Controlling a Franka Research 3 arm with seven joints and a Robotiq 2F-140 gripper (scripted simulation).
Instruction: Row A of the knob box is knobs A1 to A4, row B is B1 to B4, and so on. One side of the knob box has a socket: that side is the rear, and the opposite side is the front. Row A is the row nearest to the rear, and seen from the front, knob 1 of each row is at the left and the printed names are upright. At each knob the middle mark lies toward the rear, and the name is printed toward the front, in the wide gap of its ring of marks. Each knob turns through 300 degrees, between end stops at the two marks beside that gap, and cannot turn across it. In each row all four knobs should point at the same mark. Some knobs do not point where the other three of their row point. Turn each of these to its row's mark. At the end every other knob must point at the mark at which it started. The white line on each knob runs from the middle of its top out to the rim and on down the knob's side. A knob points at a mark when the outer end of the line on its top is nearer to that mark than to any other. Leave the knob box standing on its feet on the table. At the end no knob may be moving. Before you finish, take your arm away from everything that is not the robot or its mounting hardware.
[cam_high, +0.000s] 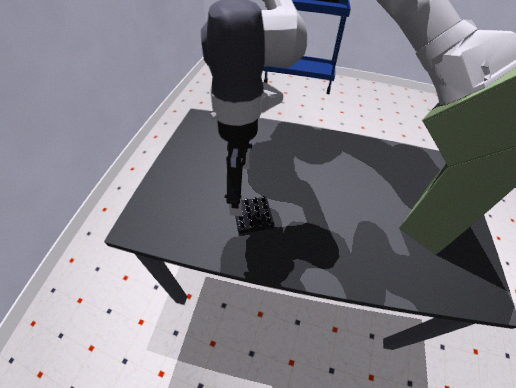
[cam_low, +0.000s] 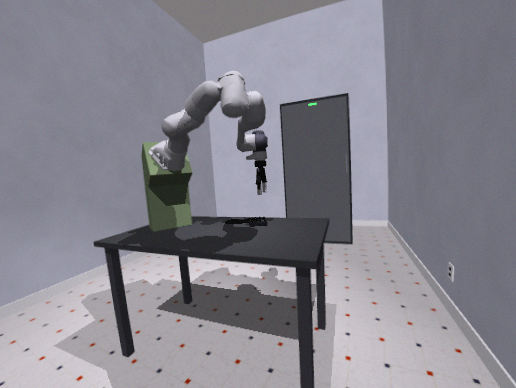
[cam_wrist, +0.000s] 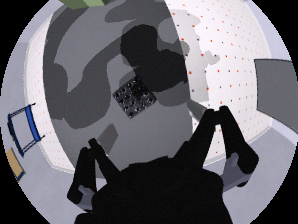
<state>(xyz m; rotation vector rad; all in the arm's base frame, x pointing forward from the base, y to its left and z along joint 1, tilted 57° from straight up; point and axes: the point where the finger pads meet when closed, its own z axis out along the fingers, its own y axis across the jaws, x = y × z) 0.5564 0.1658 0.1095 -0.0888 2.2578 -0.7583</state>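
Note:
The black knob box (cam_high: 255, 215) (cam_low: 258, 221) (cam_wrist: 134, 97) lies on the dark table (cam_high: 165, 175) (cam_low: 287, 240), its knobs facing up. In the wrist view it appears turned like a diamond, with rows of small dark knobs and light marks. A shadow covers its upper right part there. The white lines, printed names and socket are too small to read. My gripper (cam_high: 234, 204) (cam_low: 262, 191) (cam_wrist: 150, 118) is open and empty, fingers pointing down. In the exterior view it hangs well above the table and box. The fingertips stand wide apart and touch nothing.
The green pedestal (cam_high: 475, 130) (cam_low: 167, 200) carries the arm's base at one end of the table. A blue cart (cam_high: 312, 68) (cam_wrist: 32, 122) stands on the floor beyond the table. A grey door (cam_low: 317, 170) is in the far wall. Arm shadows cross the table.

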